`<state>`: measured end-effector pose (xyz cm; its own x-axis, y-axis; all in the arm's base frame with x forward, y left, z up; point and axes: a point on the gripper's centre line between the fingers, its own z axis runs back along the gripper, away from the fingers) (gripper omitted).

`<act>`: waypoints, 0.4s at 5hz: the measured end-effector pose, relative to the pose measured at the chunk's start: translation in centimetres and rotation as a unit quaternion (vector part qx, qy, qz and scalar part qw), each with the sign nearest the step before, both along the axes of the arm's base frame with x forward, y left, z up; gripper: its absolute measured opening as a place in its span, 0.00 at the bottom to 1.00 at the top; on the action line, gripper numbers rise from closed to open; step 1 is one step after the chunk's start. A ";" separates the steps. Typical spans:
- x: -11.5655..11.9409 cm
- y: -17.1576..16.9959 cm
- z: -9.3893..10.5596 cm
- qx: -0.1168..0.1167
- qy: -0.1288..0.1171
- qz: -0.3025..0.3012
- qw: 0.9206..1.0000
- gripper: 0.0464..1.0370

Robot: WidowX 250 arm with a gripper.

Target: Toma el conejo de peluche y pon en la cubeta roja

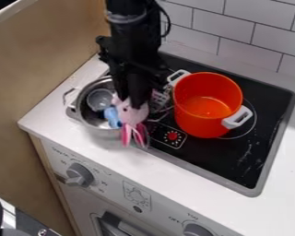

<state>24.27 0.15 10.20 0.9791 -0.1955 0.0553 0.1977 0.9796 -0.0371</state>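
Over the near right part of the metal bowl's rim, at the center-left of the view, hangs the pink plush rabbit (132,115), pinched near its head by the black gripper (136,101), with its darker pink strands dangling lowest. The arm (134,50) comes down from twelve o'clock. Toward nine o'clock from the rabbit, the metal bowl (88,120) holds a small clear cup (99,98) and a blue item (112,117), the latter just beside the rabbit. The red bucket (202,122) stands upright toward three o'clock on the black cooktop (236,159), its white handles at its own ten and four o'clock. At four o'clock from the rabbit is a red dot (172,136) on the cooktop; at seven o'clock, a gray knob (79,175) on the stove front.
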 end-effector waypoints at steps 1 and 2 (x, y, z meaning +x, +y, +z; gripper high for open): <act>-0.6 -0.3 0.5 -0.008 0.008 -0.003 1.000 0.05; -0.9 -0.6 1.2 -0.006 0.012 0.002 1.000 0.01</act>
<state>23.41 -0.44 11.41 0.9810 -0.1910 0.0343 0.1926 0.9798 -0.0531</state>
